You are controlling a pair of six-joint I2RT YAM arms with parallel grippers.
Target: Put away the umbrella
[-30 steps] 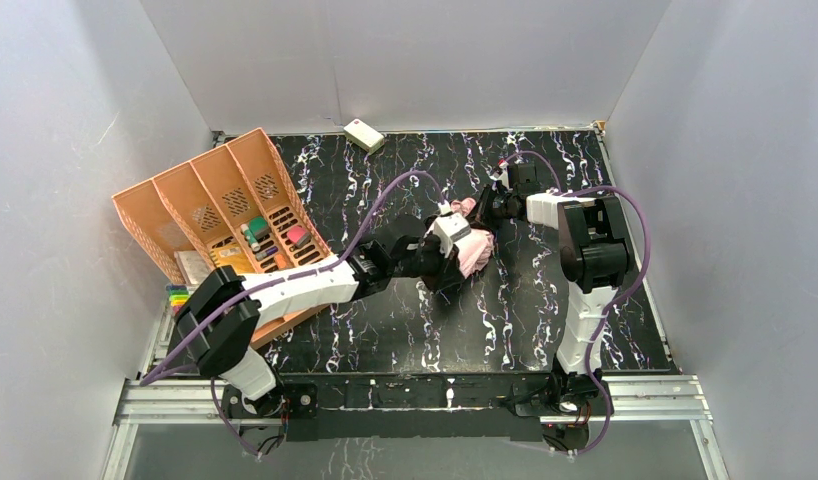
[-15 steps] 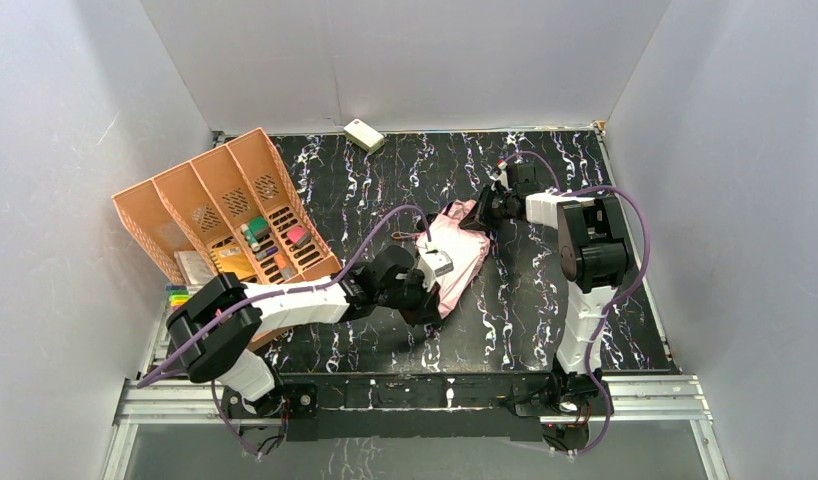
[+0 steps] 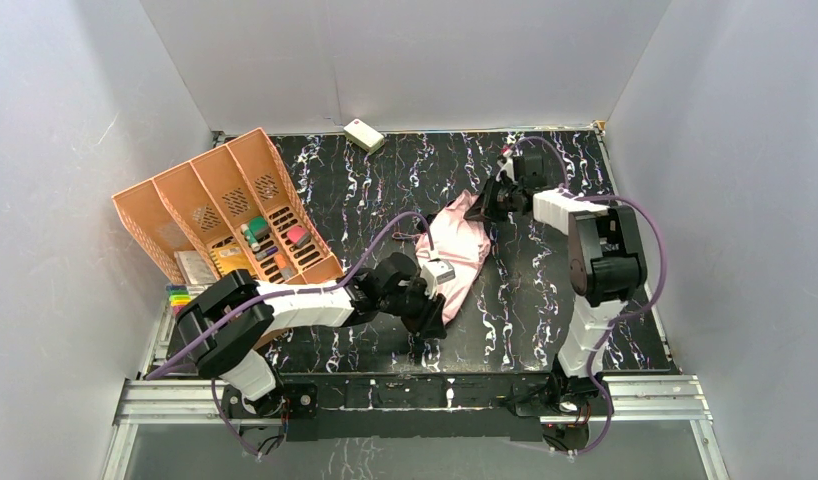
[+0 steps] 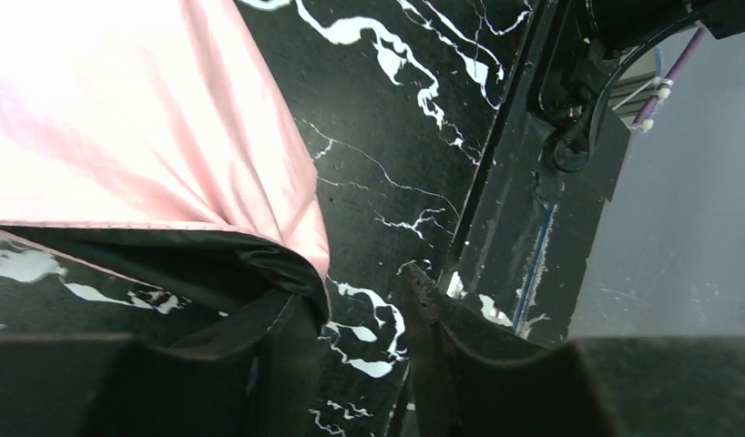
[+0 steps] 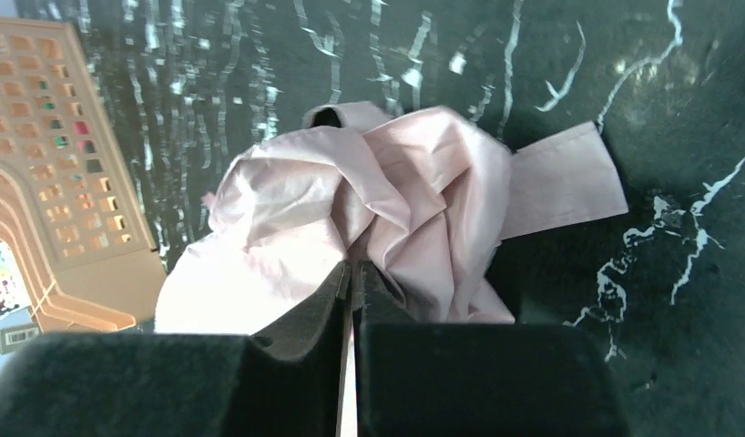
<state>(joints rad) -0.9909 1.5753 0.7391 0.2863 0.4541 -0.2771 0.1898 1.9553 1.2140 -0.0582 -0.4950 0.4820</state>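
Observation:
The umbrella (image 3: pixel 455 245) lies collapsed on the black marble table, pink side up, stretched from far right toward the near edge. In the left wrist view its pink fabric (image 4: pixel 123 118) fills the upper left, and its black underside curls over my left finger. My left gripper (image 3: pixel 432 318) (image 4: pixel 355 319) sits at the fabric's near end. It is open, with bare table showing between its fingers. My right gripper (image 3: pixel 488 203) (image 5: pixel 352 273) is at the far end, shut on a thin fold of the crumpled pink fabric (image 5: pixel 351 191). A flat pink strap (image 5: pixel 560 182) sticks out to the right.
An orange slotted organizer (image 3: pixel 225 215) with small items stands at the left, with coloured markers (image 3: pixel 175 296) beside it. A small cream box (image 3: pixel 364 134) lies at the back edge. The metal frame rail (image 3: pixel 415 395) runs along the near edge. White walls enclose the table.
My left gripper travelled toward the near edge, drawing the bunched fabric out long and flat, then opened and let it go. My right gripper kept its hold at the far end.

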